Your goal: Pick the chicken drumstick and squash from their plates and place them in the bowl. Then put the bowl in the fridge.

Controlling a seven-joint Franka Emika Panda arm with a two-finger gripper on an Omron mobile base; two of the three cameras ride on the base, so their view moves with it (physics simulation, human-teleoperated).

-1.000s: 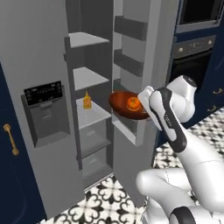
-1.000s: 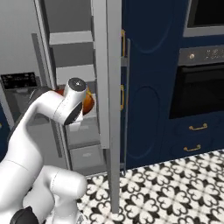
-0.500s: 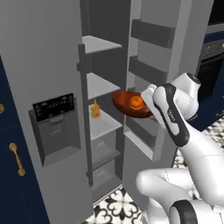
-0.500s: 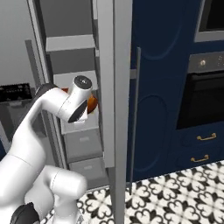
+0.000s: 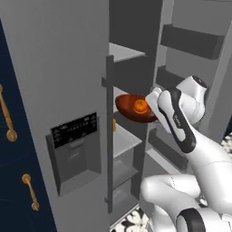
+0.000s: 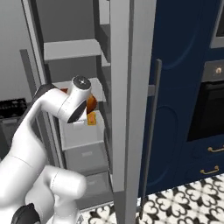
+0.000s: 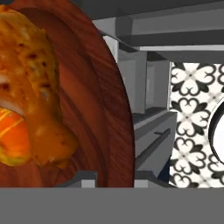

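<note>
Gripping glossy round bowl (image 5: pixel 136 110), hand (image 5: pixel 153 105) seemingly clamped.

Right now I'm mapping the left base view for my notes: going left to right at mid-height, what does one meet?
Brass cabinet handle → dark dispenser panel on the closed grey fridge door → long vertical grey door handle → glossy reddish-brown bowl with the orange squash → white robot arm.

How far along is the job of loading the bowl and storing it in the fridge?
Done: the orange-brown chicken drumstick and the round orange squash lie in the glossy reddish-brown bowl. In hand: the tool, shut on the bowl's rim, holds it at the opening of the tall grey fridge, whose door is open. Left: set the bowl on a shelf and release it.
</note>
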